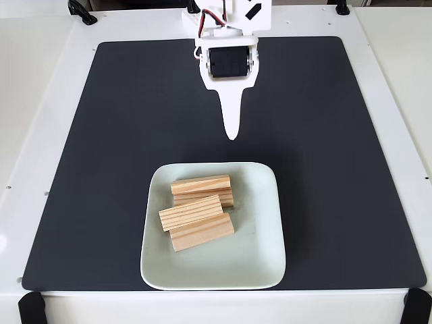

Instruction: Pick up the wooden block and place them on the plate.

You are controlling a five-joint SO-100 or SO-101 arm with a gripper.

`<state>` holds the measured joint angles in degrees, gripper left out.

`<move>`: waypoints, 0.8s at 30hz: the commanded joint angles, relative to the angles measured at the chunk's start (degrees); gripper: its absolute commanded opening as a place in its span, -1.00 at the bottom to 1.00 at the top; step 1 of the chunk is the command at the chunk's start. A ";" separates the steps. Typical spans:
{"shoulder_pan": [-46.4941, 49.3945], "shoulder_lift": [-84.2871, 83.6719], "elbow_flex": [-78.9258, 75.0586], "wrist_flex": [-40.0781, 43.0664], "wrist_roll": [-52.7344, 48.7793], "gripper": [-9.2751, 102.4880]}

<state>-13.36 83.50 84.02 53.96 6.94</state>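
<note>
Wooden blocks [200,212]: 4 piled on the plate [263,263], below the pincer [232,135].
Light, stiff, grooved; grip across short sides. Pincer looks together, empty.

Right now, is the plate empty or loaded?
Loaded: four wooden blocks lie piled on the plate, none on the mat.
</note>
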 commanded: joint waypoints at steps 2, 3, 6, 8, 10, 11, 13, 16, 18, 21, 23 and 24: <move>0.00 10.20 5.27 -0.26 0.18 -0.84; 0.00 12.04 7.12 -0.44 0.18 -0.84; 0.09 17.58 12.66 -0.62 0.18 -0.84; 0.09 21.36 16.35 -0.62 0.18 -0.84; 0.00 25.22 19.95 -0.62 0.18 -0.84; -0.09 27.25 21.71 -0.62 0.18 -0.84; -0.26 31.46 25.31 -0.70 0.18 -0.84; -1.23 37.97 30.94 -0.79 0.18 -0.84; -1.41 42.45 35.07 -0.88 0.18 -0.84; -1.05 49.04 42.80 -5.01 0.18 -0.84; -0.62 53.96 48.08 -8.44 0.18 -0.84; -0.62 56.43 50.63 -9.84 0.18 -0.84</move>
<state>-14.24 133.24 129.64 47.90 6.94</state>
